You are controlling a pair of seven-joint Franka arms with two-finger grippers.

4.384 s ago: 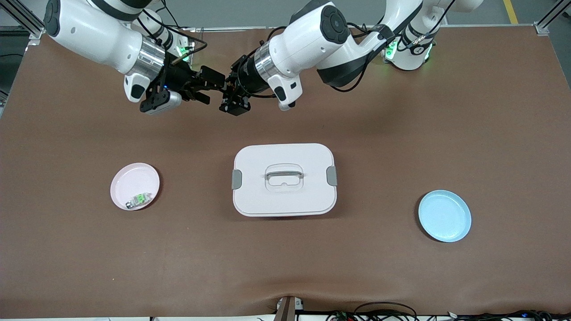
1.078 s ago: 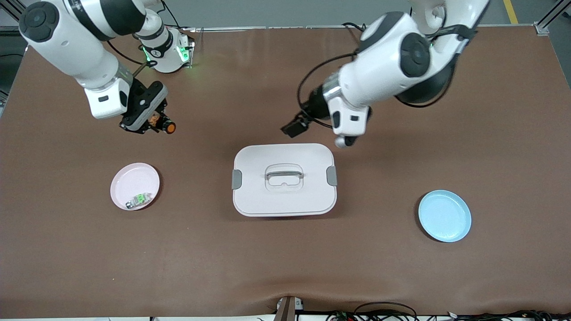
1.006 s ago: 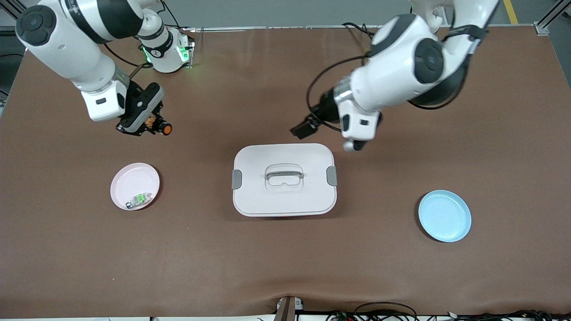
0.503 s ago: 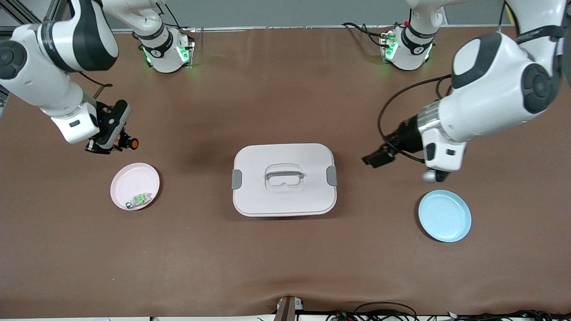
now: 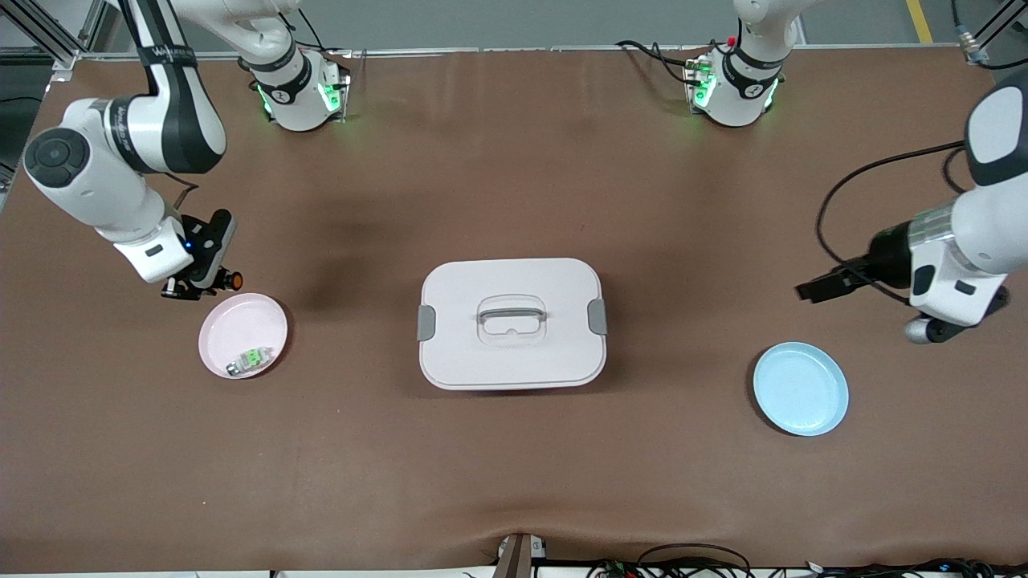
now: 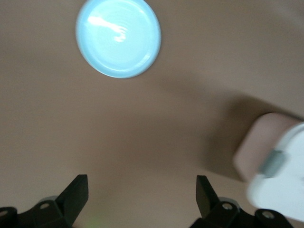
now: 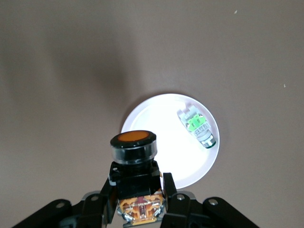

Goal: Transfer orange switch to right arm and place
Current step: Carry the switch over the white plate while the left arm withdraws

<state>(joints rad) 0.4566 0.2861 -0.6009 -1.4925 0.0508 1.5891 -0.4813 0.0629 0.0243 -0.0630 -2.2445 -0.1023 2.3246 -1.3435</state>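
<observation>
Right gripper (image 5: 210, 282), clamped on the orange switch (image 5: 232, 280), hangs over the table just beside the pink plate (image 5: 233, 317); left gripper (image 6: 142, 202) moves away, fingers apart.

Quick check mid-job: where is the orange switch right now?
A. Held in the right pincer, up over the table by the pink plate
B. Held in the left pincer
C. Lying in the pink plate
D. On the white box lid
A: the right pincer is shut on the orange switch above the edge of the pink plate; the left pincer is open and holds nothing.
</observation>
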